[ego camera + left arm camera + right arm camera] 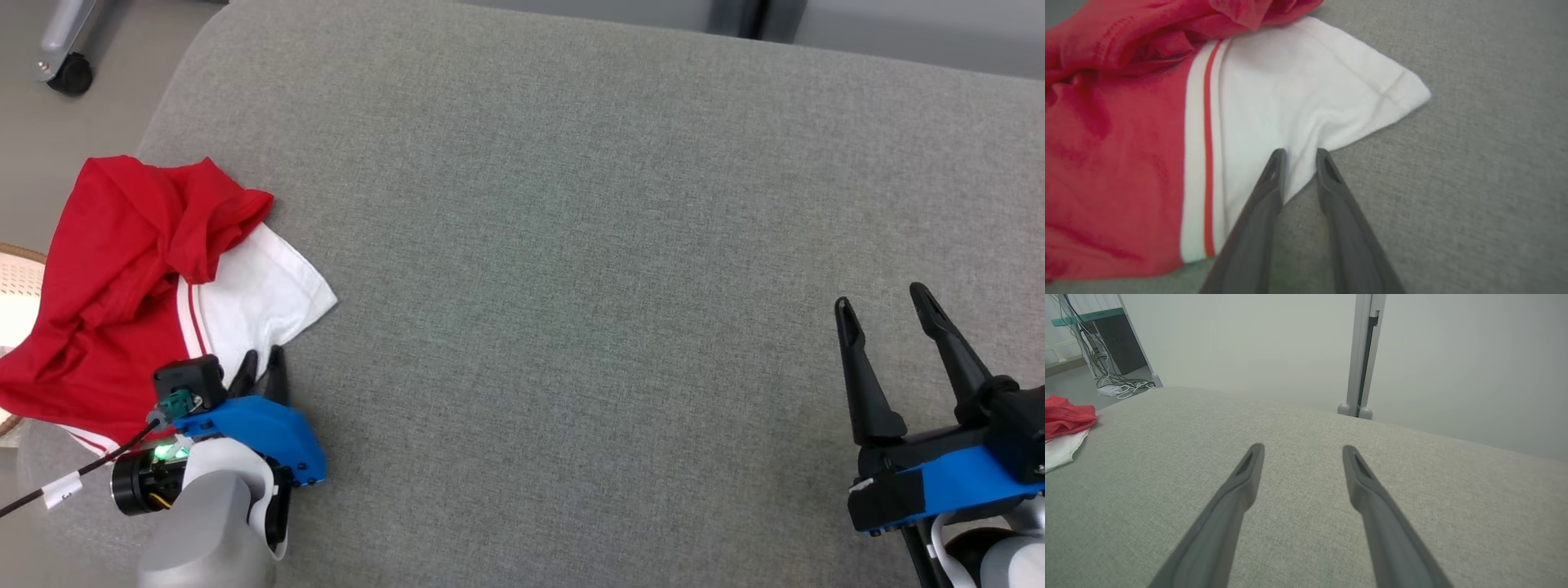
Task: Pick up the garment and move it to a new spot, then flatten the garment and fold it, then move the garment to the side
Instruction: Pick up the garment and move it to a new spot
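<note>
On the grey cushion's (571, 245) left edge, our left gripper (1300, 153) straddles the crumpled red-and-white garment's (122, 269) white hem, jaws half-narrowed; whether they pinch, we cannot tell. Our right gripper (880, 296) waits open. We judge the cloth light and limp, best taken at that hem.

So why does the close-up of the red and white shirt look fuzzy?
Left wrist view: the red and white cloth garment is soft, out of focus, and both dark gripper fingers are smeared. Head view: crisp, evenly lit, faint shadows. Right wrist view: sharp, flat light.
</note>
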Available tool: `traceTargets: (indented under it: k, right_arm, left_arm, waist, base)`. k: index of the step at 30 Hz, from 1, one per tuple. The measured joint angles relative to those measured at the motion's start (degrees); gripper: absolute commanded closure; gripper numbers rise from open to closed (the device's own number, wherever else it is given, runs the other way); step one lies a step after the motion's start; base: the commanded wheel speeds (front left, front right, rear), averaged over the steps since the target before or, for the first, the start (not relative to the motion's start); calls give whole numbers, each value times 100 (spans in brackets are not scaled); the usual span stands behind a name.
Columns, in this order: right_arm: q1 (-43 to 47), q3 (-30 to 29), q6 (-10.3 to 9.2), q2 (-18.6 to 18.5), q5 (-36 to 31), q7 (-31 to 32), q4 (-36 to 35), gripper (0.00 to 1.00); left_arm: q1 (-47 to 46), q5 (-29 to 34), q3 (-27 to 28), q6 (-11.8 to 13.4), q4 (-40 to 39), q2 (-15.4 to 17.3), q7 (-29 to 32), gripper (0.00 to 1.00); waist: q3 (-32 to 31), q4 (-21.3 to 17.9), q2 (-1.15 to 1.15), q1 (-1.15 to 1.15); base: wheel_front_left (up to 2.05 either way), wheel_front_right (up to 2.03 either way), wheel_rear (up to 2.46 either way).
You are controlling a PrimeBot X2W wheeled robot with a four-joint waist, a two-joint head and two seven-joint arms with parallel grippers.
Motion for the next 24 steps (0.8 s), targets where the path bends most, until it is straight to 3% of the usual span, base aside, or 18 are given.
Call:
traceTargets:
  k: [4, 14, 24]
  right_arm:
    - [1, -3, 0, 11, -1, -63, 52, 0]
    - [105, 51, 0, 170, -25, -358, 328, 0]
    - [381, 89, 0, 276, 87, -495, 493, 0]
  left_arm:
    - [-32, 34, 21, 57, -26, 67, 4, 100]
    - [977, 567, 345, 547, -2314, 175, 23, 100]
    - [2267, 973, 57, 638, -4068, 47, 126, 100]
  waist:
    - [-110, -2, 0, 0]
    - [-731, -86, 0, 1]
    - [-1377, -493, -1, -1]
  base:
    - [0, 0, 0]
    - [0, 0, 0]
    - [0, 0, 0]
